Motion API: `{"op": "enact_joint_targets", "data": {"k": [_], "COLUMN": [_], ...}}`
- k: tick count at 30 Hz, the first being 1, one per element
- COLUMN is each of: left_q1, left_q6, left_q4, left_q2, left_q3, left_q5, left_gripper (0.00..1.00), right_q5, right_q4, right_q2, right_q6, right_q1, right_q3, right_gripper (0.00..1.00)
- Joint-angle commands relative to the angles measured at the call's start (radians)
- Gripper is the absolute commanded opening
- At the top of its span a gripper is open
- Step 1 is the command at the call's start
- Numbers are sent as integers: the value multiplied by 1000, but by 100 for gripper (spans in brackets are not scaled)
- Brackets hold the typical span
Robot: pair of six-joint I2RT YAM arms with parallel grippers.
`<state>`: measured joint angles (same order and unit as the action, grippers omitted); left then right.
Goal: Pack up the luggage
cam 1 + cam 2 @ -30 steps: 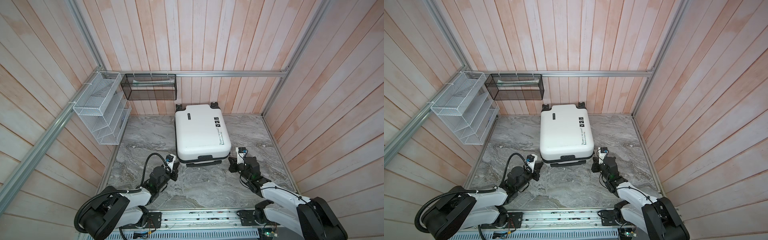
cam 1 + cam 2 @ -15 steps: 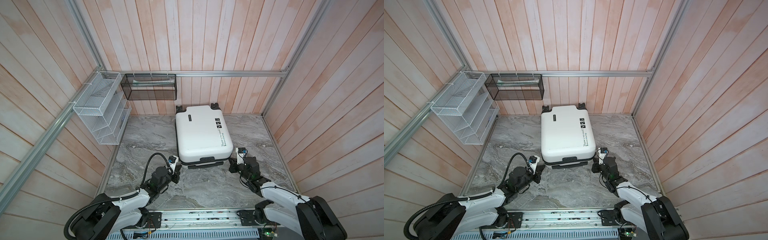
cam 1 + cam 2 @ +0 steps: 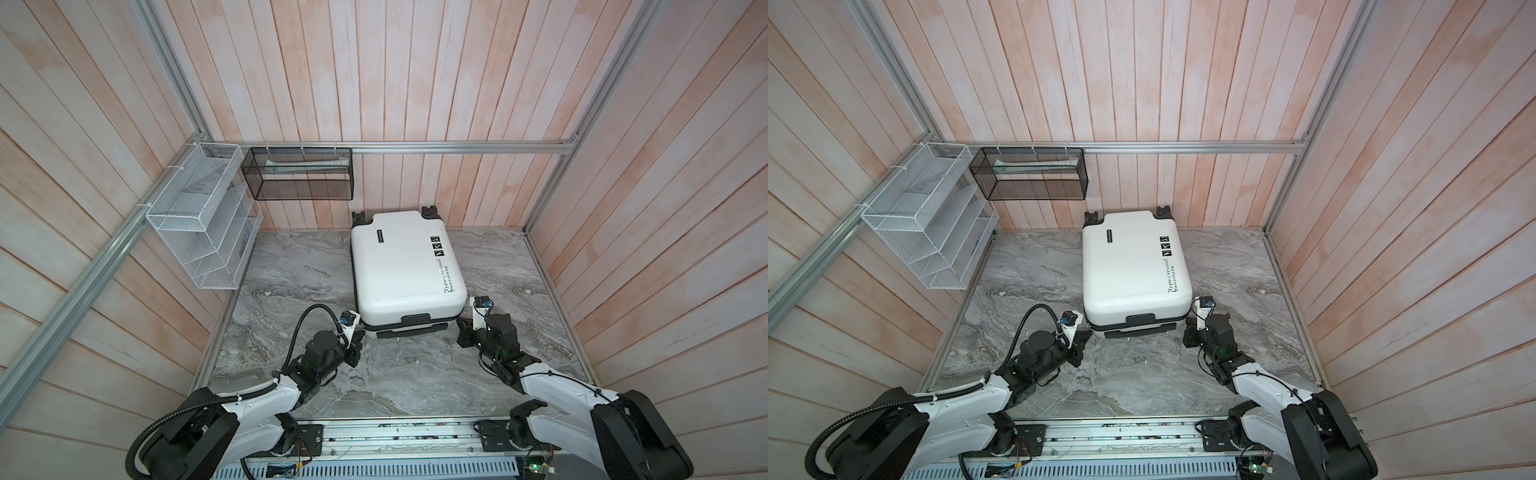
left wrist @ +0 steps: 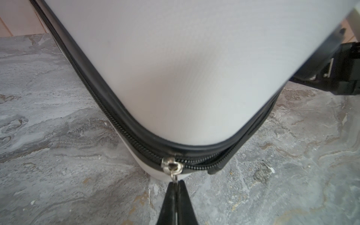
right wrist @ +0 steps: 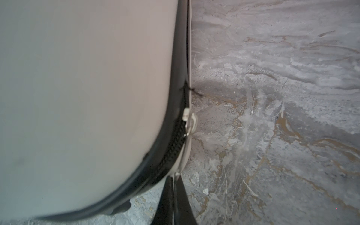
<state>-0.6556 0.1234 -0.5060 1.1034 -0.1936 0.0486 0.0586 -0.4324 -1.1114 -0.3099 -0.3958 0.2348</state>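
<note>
Left wrist shows white luggage (image 4: 175,68) partly unzipped.

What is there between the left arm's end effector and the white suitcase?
A small metal zipper pull: the shut left end effector pinches it, and it hangs from the slider on the luggage. The left wrist view shows this.

Wire rack (image 3: 199,232) hangs beside mesh basket (image 3: 299,174) (black).

White hard-shell luggage (image 3: 405,266) lies flat on the floor (image 3: 291,291), zipper (image 4: 136,144) seemingly part-open.
</note>
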Motion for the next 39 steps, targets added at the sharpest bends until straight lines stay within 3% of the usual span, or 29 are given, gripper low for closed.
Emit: {"op": "enact_joint_targets", "data": {"k": [1, 6, 16, 27, 39], "left_q1": [-26, -26, -58, -107, -214], "left_q6": [-21, -21, -25, -41, -67], "left_q4": [51, 127, 96, 65, -68], "left_q2": [-93, -223, -150, -251, -10], "left_q3": [-25, -19, -26, -18, -121], "left_q5": [58, -38, 90, 126, 191], "left_gripper": [0, 0, 0, 0, 0], "right_q5": [61, 61, 69, 72, 73], "right_q4": [-16, -14, -14, -23, -23], "right_q2": [-9, -9, -16, -27, -37], "right_q6": [17, 14, 17, 19, 26], "right_q1": [-18, -20, -20, -22, -35], "right_q3": [27, 31, 35, 34, 38], "right_gripper": [0, 0, 0, 0, 0]}}
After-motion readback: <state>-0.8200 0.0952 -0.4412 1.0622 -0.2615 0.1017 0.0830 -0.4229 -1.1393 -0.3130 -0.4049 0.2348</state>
